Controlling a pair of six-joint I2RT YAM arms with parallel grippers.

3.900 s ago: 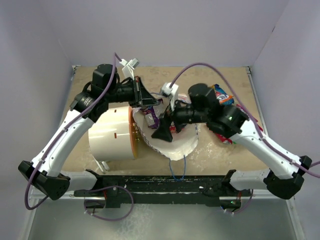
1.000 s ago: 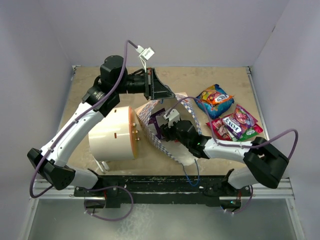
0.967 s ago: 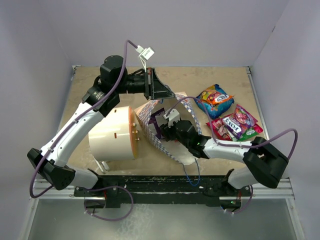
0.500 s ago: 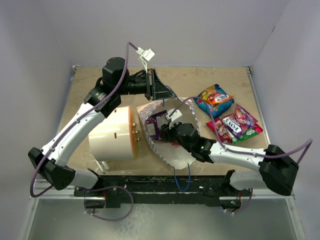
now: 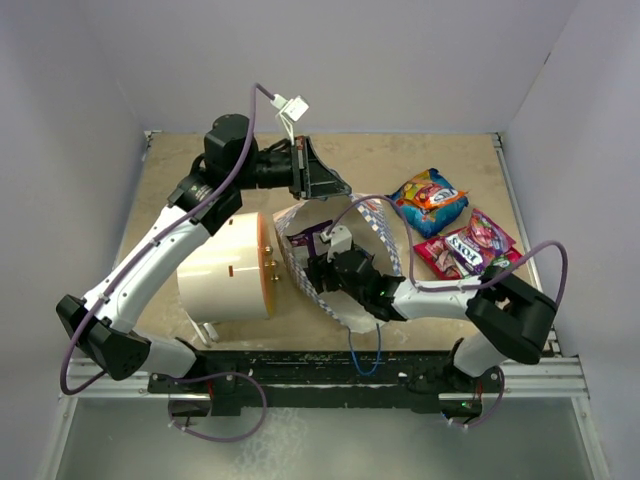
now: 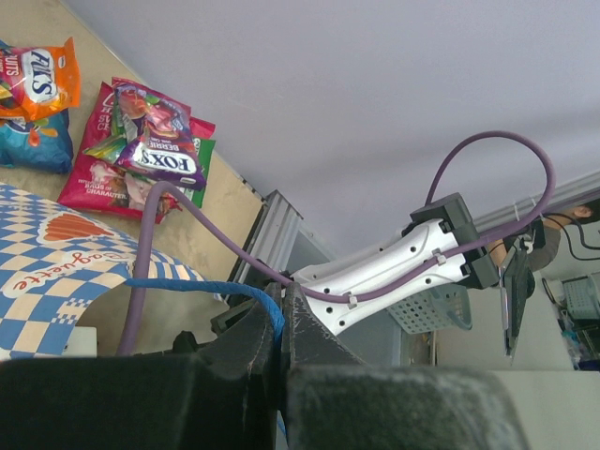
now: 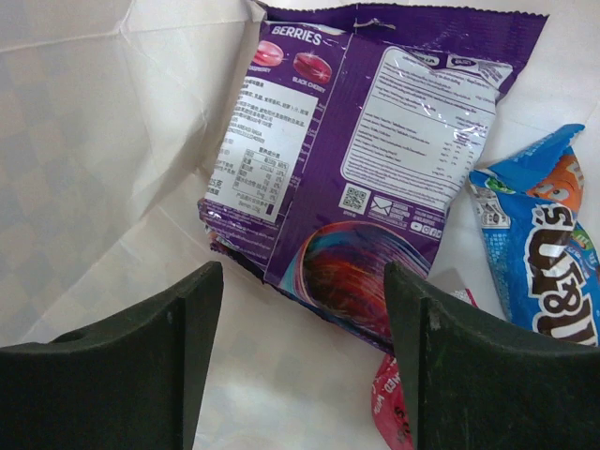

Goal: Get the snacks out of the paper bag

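The checkered paper bag (image 5: 378,222) lies open at the table's middle. My left gripper (image 5: 322,184) is shut on its blue cord handle (image 6: 211,286) and holds the rim up. My right gripper (image 5: 322,268) is open inside the bag, its fingers (image 7: 141,366) apart just short of a purple snack packet (image 7: 375,159). A blue packet (image 7: 548,258) and a red packet (image 7: 389,398) lie beside it in the bag. Outside, a blue-and-orange packet (image 5: 428,197) and pink, purple and green packets (image 5: 470,245) lie at the right.
A big white cylinder with a tan face (image 5: 225,265) lies just left of the bag, under my left arm. A second blue cord handle (image 5: 362,350) trails toward the black rail at the near edge.
My right gripper has pushed deeper into the bag's mouth, toward the purple packet. My left gripper keeps the cord handle raised in about the same place.
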